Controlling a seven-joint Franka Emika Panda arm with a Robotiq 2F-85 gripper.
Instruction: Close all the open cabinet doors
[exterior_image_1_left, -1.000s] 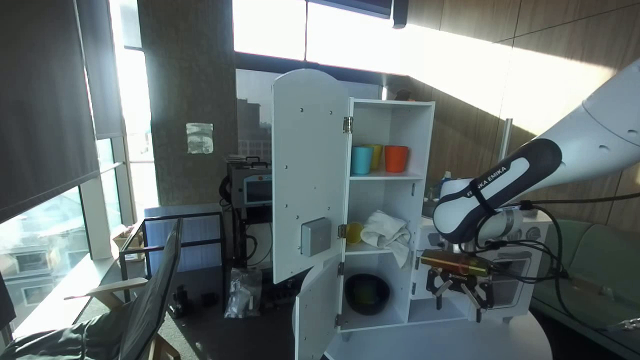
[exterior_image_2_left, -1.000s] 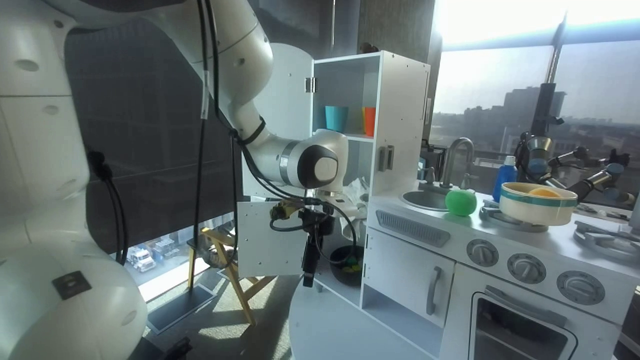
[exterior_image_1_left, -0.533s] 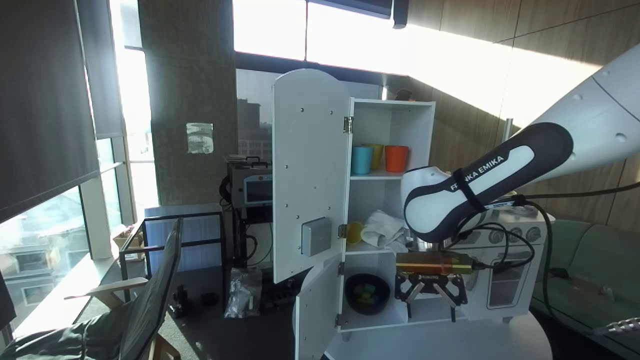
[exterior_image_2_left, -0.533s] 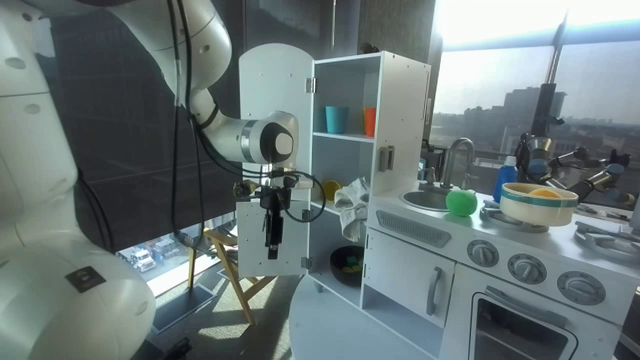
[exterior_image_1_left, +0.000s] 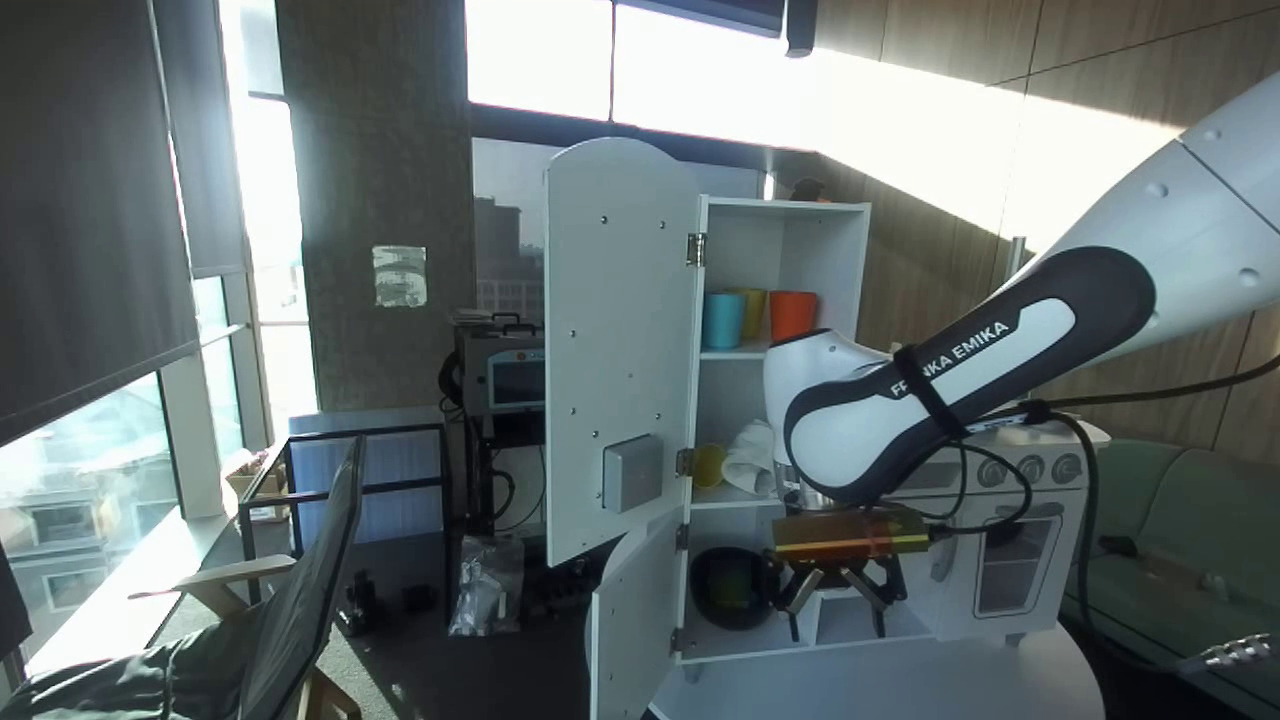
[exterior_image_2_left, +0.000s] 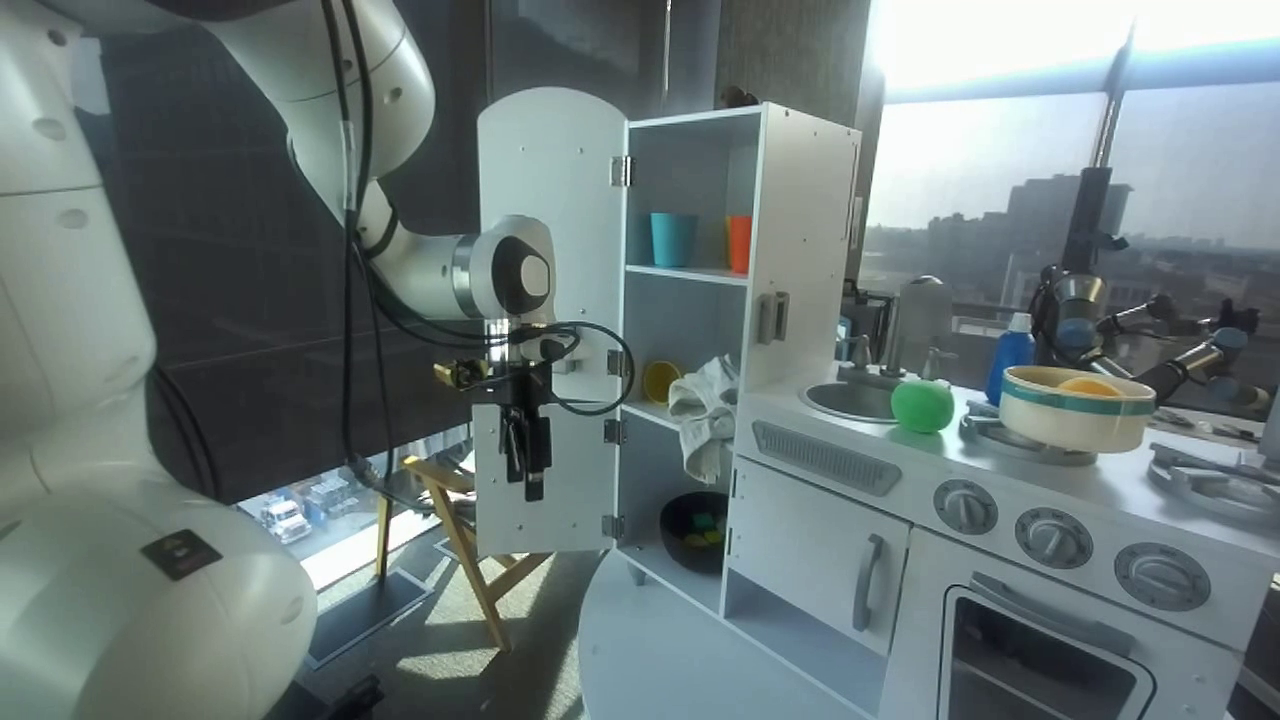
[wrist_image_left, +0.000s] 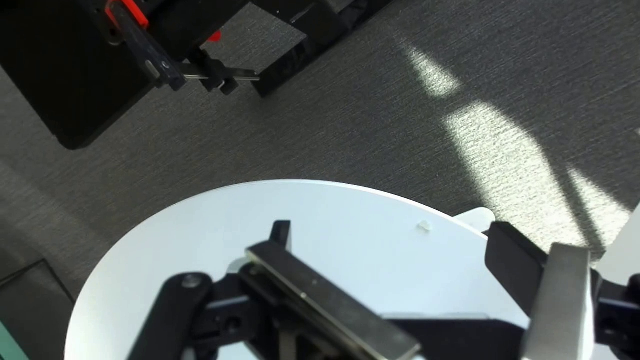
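Gripper (exterior_image_1_left: 838, 632): fingers spread well apart, tips pointing down, and the wrist view shows that gap plainly!
Upper door (exterior_image_1_left: 620, 340): wide open, folks, left of the gripper in an exterior view and towering far above it.
Lower door (exterior_image_1_left: 632, 620): open too! Left of the gripper here and roughly level with it, a stretch of space between them.
Small door (exterior_image_2_left: 815, 545): this one's closed, to the right of the gripper and a bit lower in an exterior view.
Black bowl (exterior_image_1_left: 725, 595): bottom compartment, just left of the gripper.
Blue cup (exterior_image_1_left: 722, 320) and orange cup (exterior_image_1_left: 792, 312): top compartment, high above the gripper.
White cloth (exterior_image_1_left: 747, 460): middle compartment, up and left of the gripper, partly hidden by the arm (exterior_image_1_left: 1000, 370).
White table (wrist_image_left: 350, 220): below the fingers in the wrist view, carpet (wrist_image_left: 325, 135) past its curved edge.
Green ball (exterior_image_2_left: 921, 406): well off to the gripper's right, beside the sink (exterior_image_2_left: 825, 398).
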